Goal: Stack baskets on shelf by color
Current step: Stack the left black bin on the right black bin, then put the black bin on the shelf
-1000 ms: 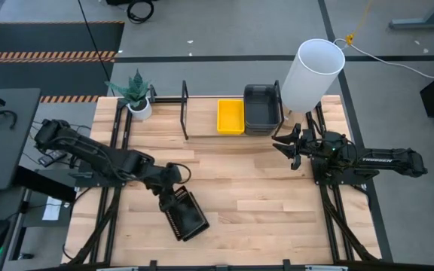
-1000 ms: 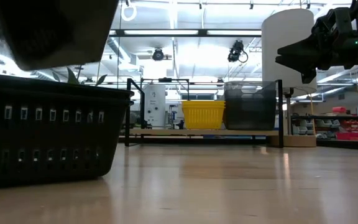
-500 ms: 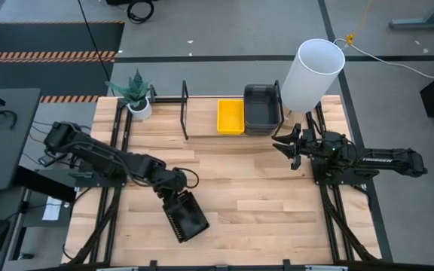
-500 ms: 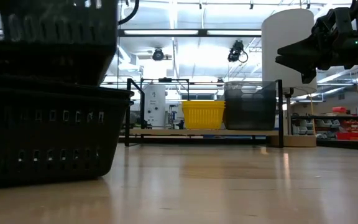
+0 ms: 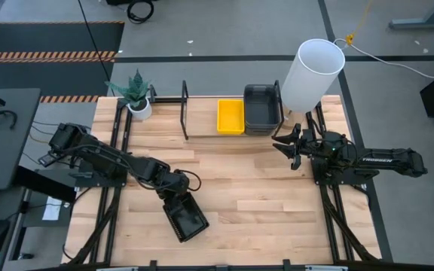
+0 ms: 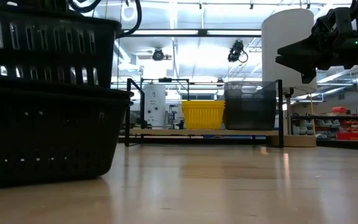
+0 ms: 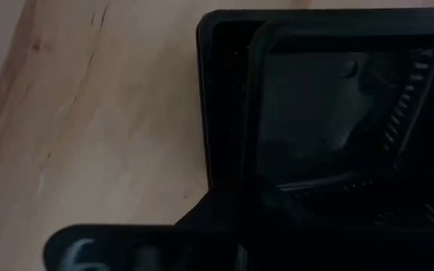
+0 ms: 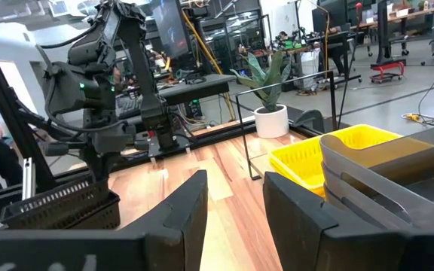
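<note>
My left gripper is over the near left part of the table, shut on a black perforated basket. That basket sits partly inside a second black basket, which stands on the tabletop. The left wrist view shows the one rim inside the other. On the shelf at the far edge stand a yellow basket and a stack of dark-grey baskets. My right gripper hangs open in the air by the shelf's right end, touching nothing. My left gripper holds the upper black basket by its short end wall on the arm's side, coming from above and slanting in from the table's left. The gripper's own body hides the fingers. The basket is level, its lower part inside the lower black basket and its rim well above that basket's rim.
A tall white cylinder stands at the shelf's right end, close behind my right gripper. A potted plant is at the far left corner. Bare planks lie between the black baskets and the shelf.
My left gripper has come down and slightly toward the near edge, still holding the black basket. The basket hung clear above the lower black one and now sits partly inside it. The right arm kept still.
</note>
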